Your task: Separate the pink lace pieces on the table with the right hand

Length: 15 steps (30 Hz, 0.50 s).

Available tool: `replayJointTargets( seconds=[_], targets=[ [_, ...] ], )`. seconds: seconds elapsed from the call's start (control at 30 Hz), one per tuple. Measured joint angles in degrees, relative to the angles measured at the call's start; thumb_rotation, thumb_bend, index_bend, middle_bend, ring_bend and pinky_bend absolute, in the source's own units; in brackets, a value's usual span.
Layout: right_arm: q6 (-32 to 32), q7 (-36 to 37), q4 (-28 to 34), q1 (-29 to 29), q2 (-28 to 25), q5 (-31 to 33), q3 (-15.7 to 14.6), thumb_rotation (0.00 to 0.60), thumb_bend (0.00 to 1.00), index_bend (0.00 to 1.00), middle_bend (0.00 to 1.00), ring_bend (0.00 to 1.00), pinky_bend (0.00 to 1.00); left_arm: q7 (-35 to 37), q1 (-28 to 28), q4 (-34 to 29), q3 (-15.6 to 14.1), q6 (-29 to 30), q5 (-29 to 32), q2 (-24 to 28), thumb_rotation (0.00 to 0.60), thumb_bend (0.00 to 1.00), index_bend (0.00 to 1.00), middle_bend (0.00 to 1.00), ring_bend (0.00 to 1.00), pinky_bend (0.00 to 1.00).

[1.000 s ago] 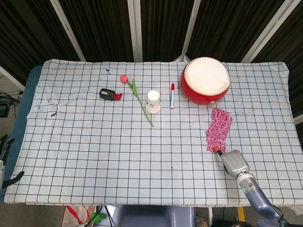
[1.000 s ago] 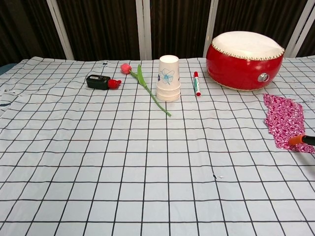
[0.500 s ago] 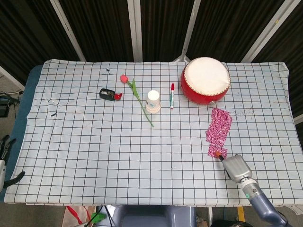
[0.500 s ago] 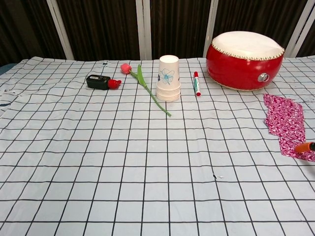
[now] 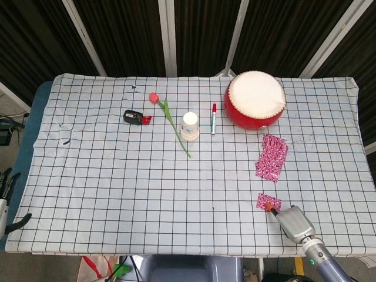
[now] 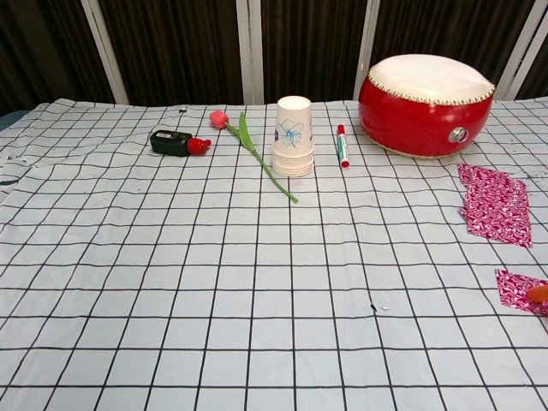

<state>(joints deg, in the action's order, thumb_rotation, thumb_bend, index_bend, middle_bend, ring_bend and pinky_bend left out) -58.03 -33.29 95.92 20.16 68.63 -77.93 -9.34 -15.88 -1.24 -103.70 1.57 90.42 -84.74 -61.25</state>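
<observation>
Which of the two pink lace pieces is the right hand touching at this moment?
The smaller lace piece, nearest the table's front edge: an orange fingertip of the right hand rests on it. The larger lace piece lies apart, just below the red drum.

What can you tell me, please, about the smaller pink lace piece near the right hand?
The smaller pink lace piece is a little flat patch of pink and white patterned lace, roughly four-cornered. It lies on the checked tablecloth near the front right edge, apart from the larger pink lace piece, with bare cloth between them. An orange fingertip of the right hand rests on its near edge. The chest view shows it at the frame's right border.
</observation>
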Motion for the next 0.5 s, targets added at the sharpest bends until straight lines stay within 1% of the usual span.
replayJointTargets(
  seconds=[0.07, 0.27, 0.33, 0.5],
  targets=[
    [-0.30, 0.09, 0.11, 0.01, -0.08, -0.10, 0.35, 0.600, 0.76, 0.13, 0.84, 0.81, 0.47, 0.05, -0.04, -0.03, 0.00, 0.08, 0.00, 0.04, 0.600, 0.25, 0.12, 0.00, 0.00, 0.02],
    [-2.19, 1.35, 0.10, 0.37, 0.13, 0.74, 3.58, 0.600, 0.77, 0.13, 0.84, 0.81, 0.47, 0.39, -0.13, 0.07, 0.12, 0.23, 0.19, 0.16, 0.600, 0.25, 0.12, 0.00, 0.00, 0.02],
    [-2.20, 1.52, 0.18, 0.87, 0.07, 1.97, 5.00, 0.600, 0.76, 0.13, 0.84, 0.81, 0.47, 0.32, -0.06, 0.10, 0.10, 0.15, 0.14, 0.13, 0.600, 0.25, 0.12, 0.00, 0.00, 0.02],
    [-0.56, 1.10, -0.08, 2.55, 0.09, 6.15, 7.21, 0.600, 0.76, 0.13, 0.84, 0.81, 0.47, 0.26, -0.09, 0.11, 0.10, 0.22, 0.16, 0.12, 0.600, 0.25, 0.12, 0.00, 0.00, 0.02]
  ],
)
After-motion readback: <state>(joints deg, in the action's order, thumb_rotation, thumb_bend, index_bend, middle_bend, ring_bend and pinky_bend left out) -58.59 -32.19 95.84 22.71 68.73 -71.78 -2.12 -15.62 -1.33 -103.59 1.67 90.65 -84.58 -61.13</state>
